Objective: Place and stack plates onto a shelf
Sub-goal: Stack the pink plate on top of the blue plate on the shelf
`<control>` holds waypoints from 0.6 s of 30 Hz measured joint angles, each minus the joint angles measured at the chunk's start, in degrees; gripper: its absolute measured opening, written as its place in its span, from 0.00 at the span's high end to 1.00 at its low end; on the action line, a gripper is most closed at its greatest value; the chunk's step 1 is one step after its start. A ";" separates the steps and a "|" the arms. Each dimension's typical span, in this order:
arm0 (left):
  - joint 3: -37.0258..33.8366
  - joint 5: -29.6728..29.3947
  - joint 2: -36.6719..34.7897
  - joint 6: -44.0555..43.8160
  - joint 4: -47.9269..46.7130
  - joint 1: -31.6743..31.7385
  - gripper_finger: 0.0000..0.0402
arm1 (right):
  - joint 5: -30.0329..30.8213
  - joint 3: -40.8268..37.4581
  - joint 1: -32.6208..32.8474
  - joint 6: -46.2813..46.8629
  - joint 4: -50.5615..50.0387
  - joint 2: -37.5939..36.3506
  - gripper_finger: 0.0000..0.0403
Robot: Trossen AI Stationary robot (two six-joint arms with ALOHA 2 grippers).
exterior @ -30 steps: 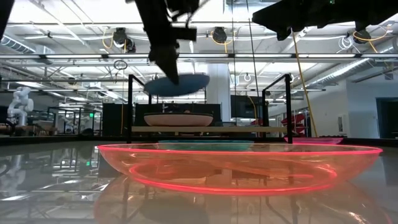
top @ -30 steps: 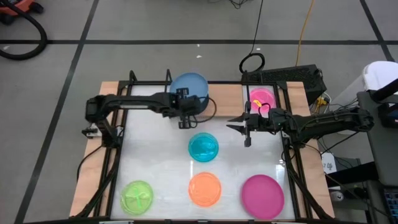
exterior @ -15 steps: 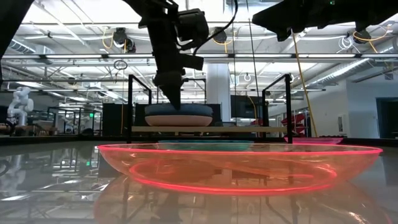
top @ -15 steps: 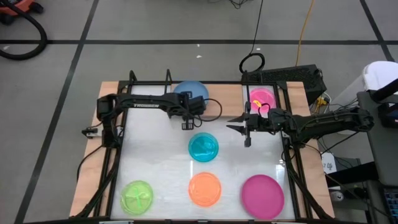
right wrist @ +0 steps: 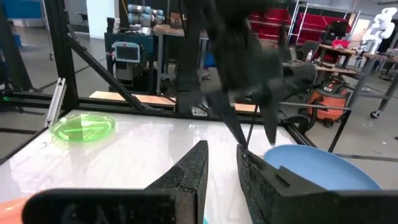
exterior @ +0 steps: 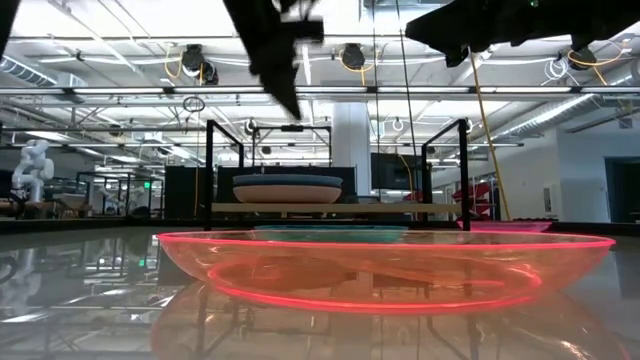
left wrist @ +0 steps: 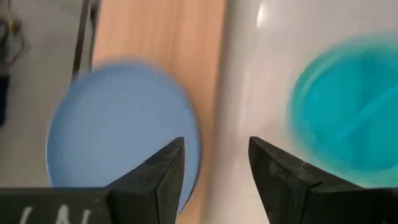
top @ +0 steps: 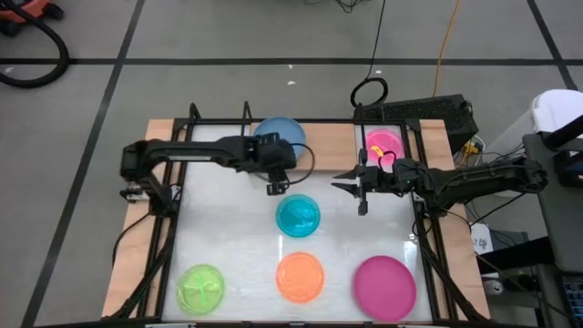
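Withdrawn from blue plate [top: 278,133], now stacked on shelf [top: 328,135]: left pincer [top: 277,188], fingers apart, empty. Right pincer [top: 361,189] parted, waiting near shelf. Step: release done. Next: fetch cyan plate [top: 298,216].

A robotics lab or industrial workshop: a white humanoid robot [exterior: 34,165] stands far beyond the left gripper [exterior: 290,100], under exposed ceiling pipes and strip lights [exterior: 120,45], with red storage bins [right wrist: 311,25] nearby.

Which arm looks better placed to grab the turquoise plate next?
Probably the left. Its open gripper hangs just off the shelf, empty, with the turquoise plate right below it. The right gripper is farther off to the side.
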 joint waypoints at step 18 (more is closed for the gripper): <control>-34.78 3.84 -29.53 -6.05 54.85 -9.06 0.54 | -24.28 15.68 1.48 11.26 -44.42 3.01 0.82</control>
